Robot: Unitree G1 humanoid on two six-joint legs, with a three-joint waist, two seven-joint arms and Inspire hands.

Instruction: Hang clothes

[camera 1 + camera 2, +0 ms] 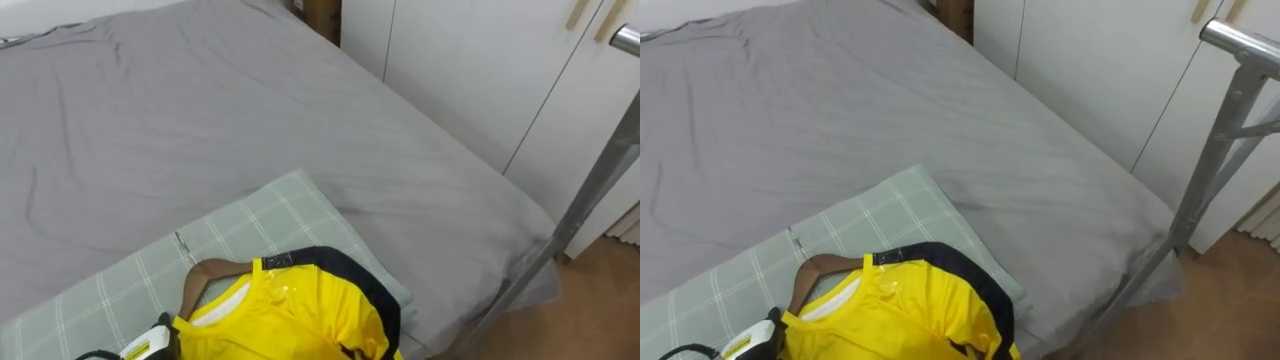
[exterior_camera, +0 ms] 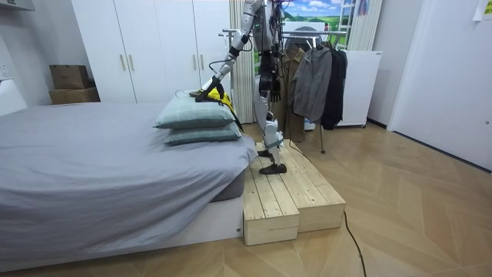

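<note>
1. On the pale green checked pillow [image 1: 250, 215], at the near corner of the grey-sheeted bed [image 1: 150, 120], your yellow shirt with dark trim [image 1: 300, 310] lay on its brown wooden hanger [image 1: 205, 275], not yet lifted.
2. Your left hand [image 1: 150, 340] sat right at the shirt's collar, beside the hanger's shoulder. You could not tell whether its fingers had closed on anything.
3. You were, by my reading, at the pick-up step. The next move called for a firm hold on the hanger near its neck, then a lift clear of the pillow.
4. The grey metal rack rail [image 1: 1240, 42] stood to your right, beyond the bed's corner. The carry probably meant a swing that way, minding the slanted post.
5. You stood on the low wooden platform [image 2: 284, 192], whose edges left little room for stepping. The dark coats [image 2: 311, 81] already hanging near you crowded that side.
</note>
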